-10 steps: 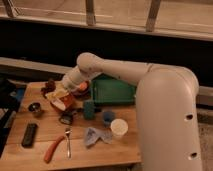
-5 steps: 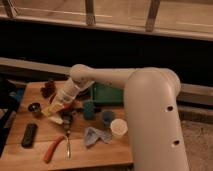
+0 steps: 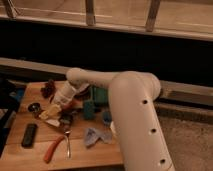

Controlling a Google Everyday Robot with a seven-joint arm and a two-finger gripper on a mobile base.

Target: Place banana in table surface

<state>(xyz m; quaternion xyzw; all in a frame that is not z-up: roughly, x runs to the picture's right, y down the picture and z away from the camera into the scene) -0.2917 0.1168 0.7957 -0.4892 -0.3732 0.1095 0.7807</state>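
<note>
The banana (image 3: 50, 112) is a small pale yellow piece at the tip of my gripper (image 3: 56, 114), low over the left part of the wooden table surface (image 3: 30, 156). The gripper is opening at the banana. My white arm reaches in from the right, and its wrist (image 3: 66, 94) points down and to the left. I cannot tell whether the banana touches the wood.
A small metal cup (image 3: 34, 107) stands just left of the banana. A black flat device (image 3: 29, 135), an orange-red stick (image 3: 52, 149) and a fork (image 3: 68, 142) lie in front. A green tray (image 3: 100, 94), a teal cup (image 3: 89, 109) and a blue cloth (image 3: 97, 135) are to the right.
The gripper has moved left and down toward the table with the banana in it, away from the red bowl. The camera has not moved.
</note>
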